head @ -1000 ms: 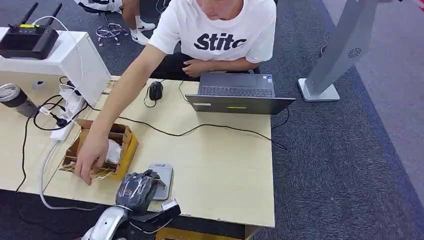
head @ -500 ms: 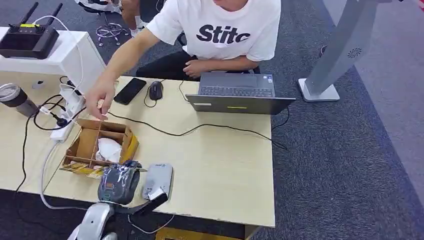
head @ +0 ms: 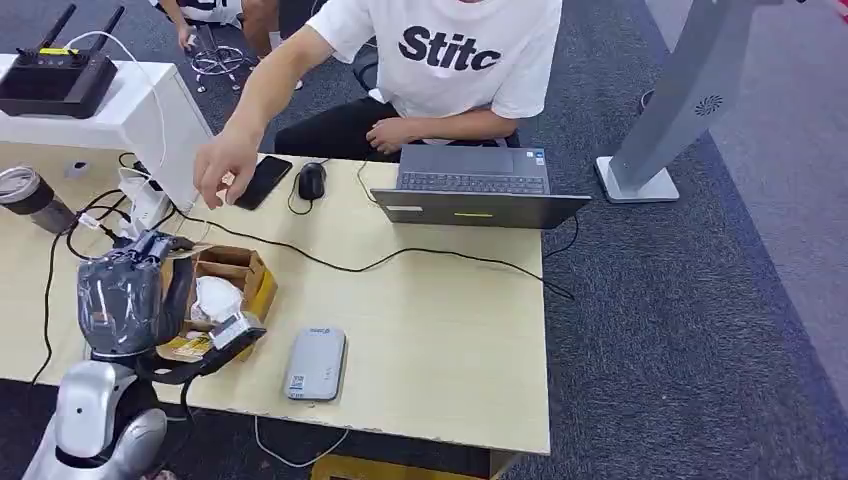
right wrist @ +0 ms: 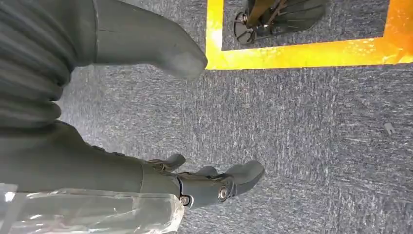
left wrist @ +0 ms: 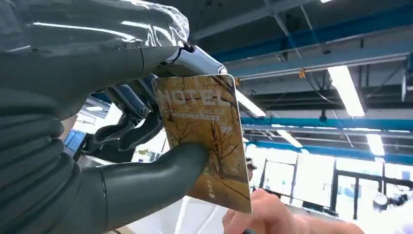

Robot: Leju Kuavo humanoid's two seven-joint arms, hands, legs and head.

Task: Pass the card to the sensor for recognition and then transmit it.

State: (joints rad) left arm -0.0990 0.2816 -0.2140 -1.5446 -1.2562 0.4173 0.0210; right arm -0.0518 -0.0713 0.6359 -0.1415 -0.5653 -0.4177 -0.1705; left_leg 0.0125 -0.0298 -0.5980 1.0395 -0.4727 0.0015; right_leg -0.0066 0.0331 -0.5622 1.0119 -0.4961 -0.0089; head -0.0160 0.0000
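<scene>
One second ago the left hand [head: 128,290] was low at the near edge of the worktop [head: 440,330], right by the grey sensor [head: 316,363]; now it has risen and swung away toward the cardboard box [head: 232,282], so the sensor lies free and well apart from it. I judge the recognition step is done and the passing on has begun. The person's hand [head: 222,172] has also left the box and now hovers beyond the left hand, near the phone [head: 262,181]. In the left wrist view the thumb and fingers pinch the hotel card [left wrist: 209,136] upright. The right hand [right wrist: 214,185] hangs over the carpet, fingers loosely apart and holding nothing. Open room lies between the two hands above the box; only the black cable [head: 400,255] crosses the worktop beyond it.
</scene>
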